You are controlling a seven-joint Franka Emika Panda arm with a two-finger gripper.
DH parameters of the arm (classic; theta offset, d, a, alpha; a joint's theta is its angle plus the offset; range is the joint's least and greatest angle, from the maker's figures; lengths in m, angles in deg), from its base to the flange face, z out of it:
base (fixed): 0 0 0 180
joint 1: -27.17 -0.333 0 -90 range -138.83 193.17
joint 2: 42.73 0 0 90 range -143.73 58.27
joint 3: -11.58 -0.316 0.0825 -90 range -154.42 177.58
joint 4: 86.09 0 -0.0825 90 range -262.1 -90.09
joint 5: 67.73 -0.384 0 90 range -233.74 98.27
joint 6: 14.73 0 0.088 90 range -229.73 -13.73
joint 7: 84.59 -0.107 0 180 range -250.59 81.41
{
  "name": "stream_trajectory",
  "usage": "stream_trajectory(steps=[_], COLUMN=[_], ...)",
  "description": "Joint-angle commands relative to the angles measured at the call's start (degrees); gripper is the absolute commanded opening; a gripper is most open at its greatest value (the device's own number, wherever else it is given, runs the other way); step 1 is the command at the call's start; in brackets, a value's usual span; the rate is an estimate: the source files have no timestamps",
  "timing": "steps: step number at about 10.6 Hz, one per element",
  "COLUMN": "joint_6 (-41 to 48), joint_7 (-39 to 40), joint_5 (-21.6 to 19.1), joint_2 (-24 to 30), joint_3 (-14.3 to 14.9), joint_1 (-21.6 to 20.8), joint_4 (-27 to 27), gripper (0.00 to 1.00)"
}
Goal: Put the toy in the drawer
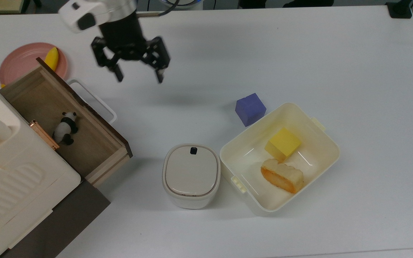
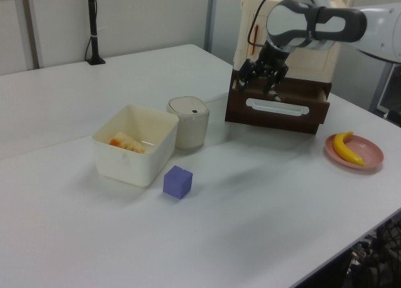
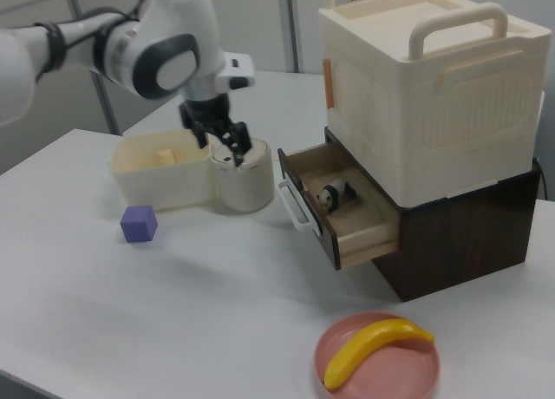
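Note:
The toy (image 1: 65,127), a tiny black-and-white panda, lies on its side inside the open drawer (image 1: 84,143), near the cabinet side; the right view shows the toy (image 3: 333,193) there too. The drawer (image 3: 364,230) is light wood with a dark brown front and a white loop handle (image 1: 93,98). My gripper (image 1: 139,77) hangs open and empty above the bare table, to the top view's right of the drawer and well apart from it. In the left view the gripper (image 2: 262,81) hovers in front of the drawer (image 2: 279,106).
A cream cabinet (image 3: 416,78) sits over the drawer. A round lidded pot (image 1: 191,175) stands beside a cream tub (image 1: 321,141) holding a yellow cube (image 1: 283,142) and a bread piece (image 1: 281,175). A purple cube (image 1: 250,108) lies next to the tub. A pink plate (image 1: 20,62) carries a banana (image 1: 51,58).

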Motion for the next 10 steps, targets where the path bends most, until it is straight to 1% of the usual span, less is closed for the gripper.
stream_trajectory(steps=[1,2,3,4,6,10], joint_6=[13.8,16.6,17.3,18.0,18.6,18.4], joint_7=[-4.3,-6.9,-10.6,-11.3,-7.0,-7.5], joint_5=[6.0,8.8,11.8,12.7,13.0,12.8], joint_2=[5.8,5.8,5.9,5.9,5.9,5.7], joint_3=[-6.6,-9.1,-11.7,-12.4,-12.5,-12.4], joint_1=[0.8,0.8,1.0,1.2,1.5,1.5], joint_4=[-0.3,-0.1,-0.1,-0.1,-0.1,-0.1], gripper=[1.0,1.0,1.0,1.0,1.0,1.0])
